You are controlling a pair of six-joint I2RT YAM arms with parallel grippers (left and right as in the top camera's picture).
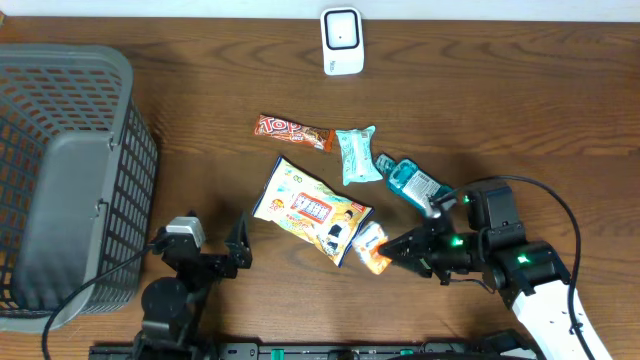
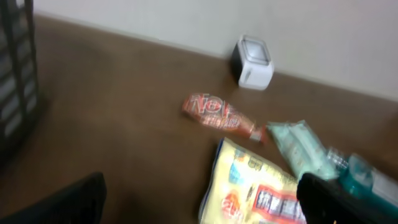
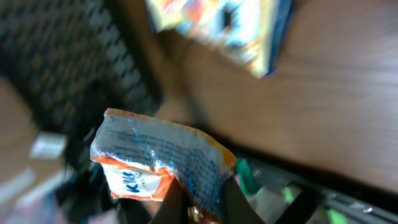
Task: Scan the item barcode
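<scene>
My right gripper (image 1: 388, 247) is shut on a small orange and white packet (image 1: 370, 248), held well above the table by one end. In the right wrist view the packet (image 3: 155, 155) is crumpled, with blue print facing the camera, and its lower end is pinched at the gripper (image 3: 200, 202). No barcode is readable. The white scanner (image 1: 342, 40) stands at the table's far edge and shows again in the left wrist view (image 2: 254, 61). My left gripper (image 1: 214, 234) stands open near the front edge, left of the items, and holds nothing.
A red candy bar (image 1: 293, 131), a teal wipes pack (image 1: 357, 155), a teal bottle (image 1: 410, 183) and a yellow snack bag (image 1: 310, 210) lie mid-table. A grey mesh basket (image 1: 60, 180) fills the left side. The right arm's black cable (image 1: 572, 225) loops over the table at the right.
</scene>
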